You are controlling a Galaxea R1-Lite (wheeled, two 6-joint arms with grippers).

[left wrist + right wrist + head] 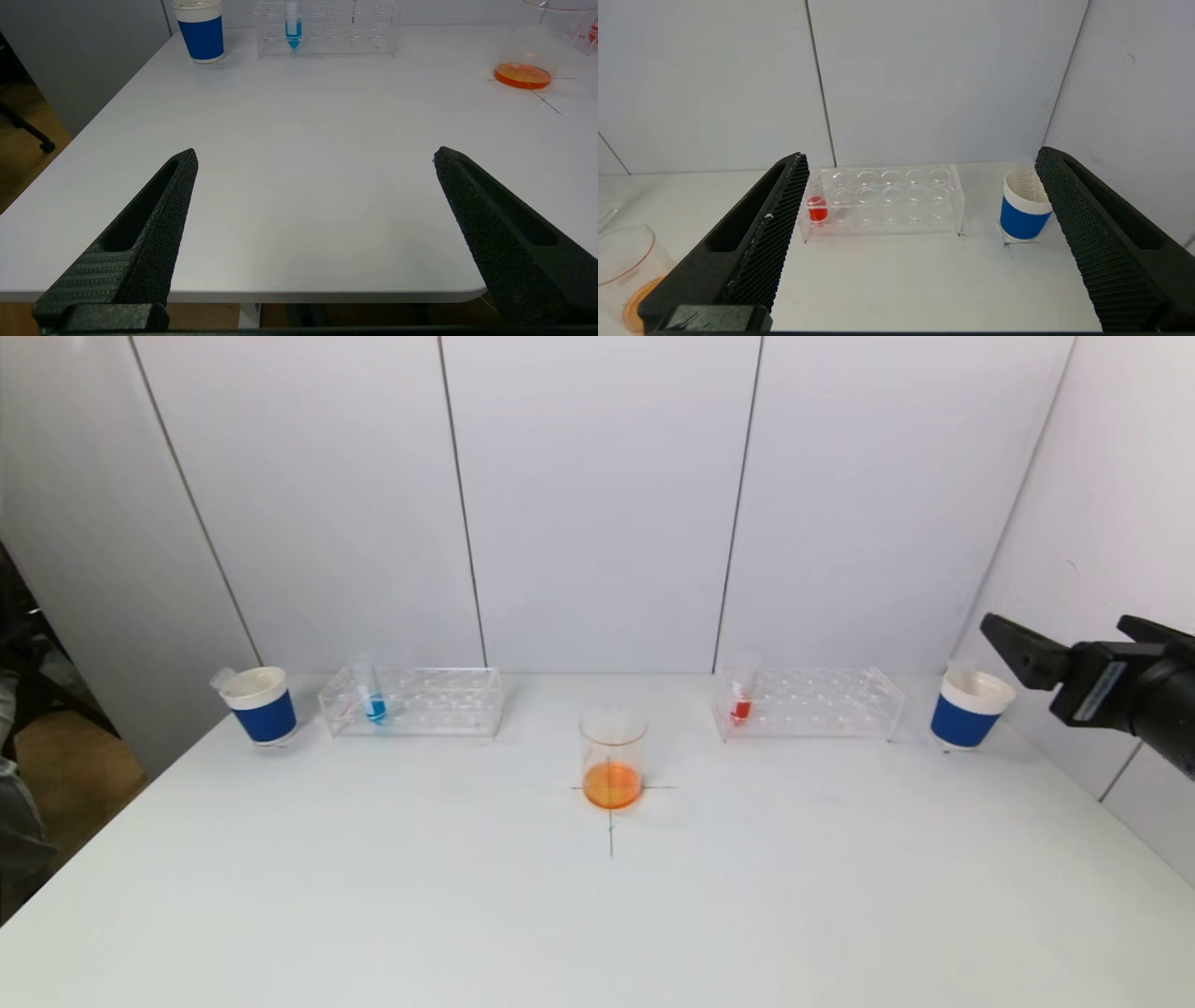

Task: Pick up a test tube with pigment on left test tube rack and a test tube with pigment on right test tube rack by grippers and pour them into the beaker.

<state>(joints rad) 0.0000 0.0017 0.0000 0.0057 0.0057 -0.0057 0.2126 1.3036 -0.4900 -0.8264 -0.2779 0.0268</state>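
A: Starting with the head view, the beaker [612, 758] is seen mid-bench with orange liquid at its bottom, the left test tube rack [411, 702] carrying a blue tube [372, 695] near its left end, and the right test tube rack [808, 702] carrying a red tube [742, 694] at its left end. Both tubes stand upright, long axis vertical. A blue cup [261, 705] is set outside the left rack and another cup [967, 709] outside the right.

B: And the arms?

A: Only the right gripper [1074, 639] is shown there, raised at the bench's right edge, beyond the far cup; the red tube lies to its left and lower. The left gripper is not seen in that view.

B: What is added by the left wrist view?

A: The left gripper [315, 156] is shown spread wide and holding nothing, near the bench's front edge, well apart from the blue tube [292, 28], which lies ahead across open bench.

B: And by the right wrist view?

A: The right gripper [920, 156] is likewise spread wide and empty. The red tube [817, 205] is glimpsed just past one finger [761, 247], the rack [887, 200] framed between both. The right arm is judged nearer its tube than the left.
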